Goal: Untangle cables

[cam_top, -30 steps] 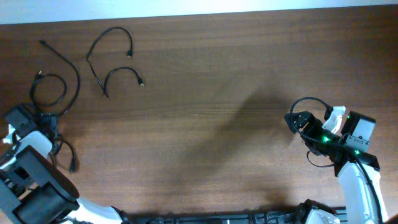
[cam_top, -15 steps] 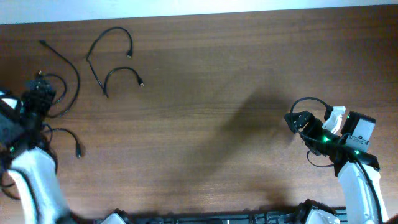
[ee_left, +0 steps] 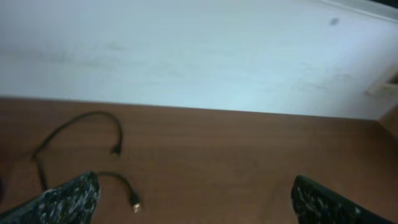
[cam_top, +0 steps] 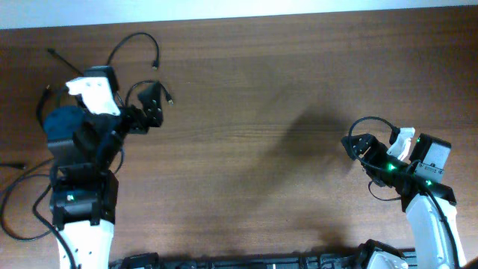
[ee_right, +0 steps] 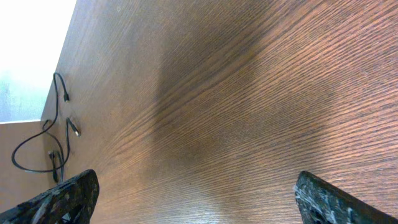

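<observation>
**Overhead view.** The left gripper (cam_top: 151, 110), its fingers spread wide and holding nothing, is over the far-left part of the wooden worktop (cam_top: 261, 90). It is just beside the short arched bend of a cable (cam_top: 169, 98), whose plug end shows past the fingers. The long arched bend of the same cable (cam_top: 133, 37) lies nearer the far edge, joined to the short one. Another cable (cam_top: 56, 54) runs out from behind the arm's white housing (cam_top: 93, 93).

**Left wrist view.** The long arched bend (ee_left: 81, 119) lies farther off. The short arched bend (ee_left: 127, 186) lies close to the left fingertip (ee_left: 71, 198).

**Right side.** The right gripper (cam_top: 351, 143), equally spread and empty, is at the right of the worktop, well apart from every cable. In its wrist view the cables (ee_right: 65, 96) appear small at the far left.
</observation>
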Tool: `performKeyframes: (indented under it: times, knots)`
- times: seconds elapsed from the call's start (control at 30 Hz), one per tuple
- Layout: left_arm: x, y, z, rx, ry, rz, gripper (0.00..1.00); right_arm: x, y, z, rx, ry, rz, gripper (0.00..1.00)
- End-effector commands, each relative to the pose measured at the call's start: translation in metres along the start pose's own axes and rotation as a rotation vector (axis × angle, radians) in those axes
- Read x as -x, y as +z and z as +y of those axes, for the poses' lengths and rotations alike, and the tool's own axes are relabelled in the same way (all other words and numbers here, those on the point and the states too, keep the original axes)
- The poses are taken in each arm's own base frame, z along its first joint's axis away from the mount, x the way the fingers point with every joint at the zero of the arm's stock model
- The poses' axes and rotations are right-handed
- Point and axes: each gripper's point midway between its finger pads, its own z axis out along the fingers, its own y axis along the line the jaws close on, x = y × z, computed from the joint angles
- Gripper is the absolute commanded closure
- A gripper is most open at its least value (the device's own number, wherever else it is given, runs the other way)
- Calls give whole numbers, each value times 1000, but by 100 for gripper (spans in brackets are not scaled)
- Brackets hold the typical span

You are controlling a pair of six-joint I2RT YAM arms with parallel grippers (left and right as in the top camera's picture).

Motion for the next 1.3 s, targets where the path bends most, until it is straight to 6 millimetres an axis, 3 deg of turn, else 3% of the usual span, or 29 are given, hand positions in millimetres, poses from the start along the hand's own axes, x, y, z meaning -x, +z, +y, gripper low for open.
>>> performKeyframes:
  times: [0.0,0.17,0.37,0.5,0.67,0.77,1.03,1.27]
  knots:
    - [16,-15,-11,-5,79,-59,1,4,-2,1,-1,-20,-15,1]
    - [1,-17,-10,2,59,0,1,4,-2,1,-1,-20,-15,1]
    - [-52,-16,-1,28,-14,213,1,4,-2,1,-1,-20,-15,1]
    - [-91,-27,1,48,-70,377,1,4,-2,1,-1,-21,-15,1]
    - [-111,-41,-1,59,-100,463,1,4,-2,1,-1,-20,-15,1]
    - [-106,-60,-8,55,-90,433,1,4,-2,1,-1,-20,-15,1]
    - [-60,-125,-37,20,11,139,1,4,-2,1,-1,-21,-15,1]
    - [-43,-168,-55,-1,72,-37,1,4,-2,1,-1,-21,-15,1]
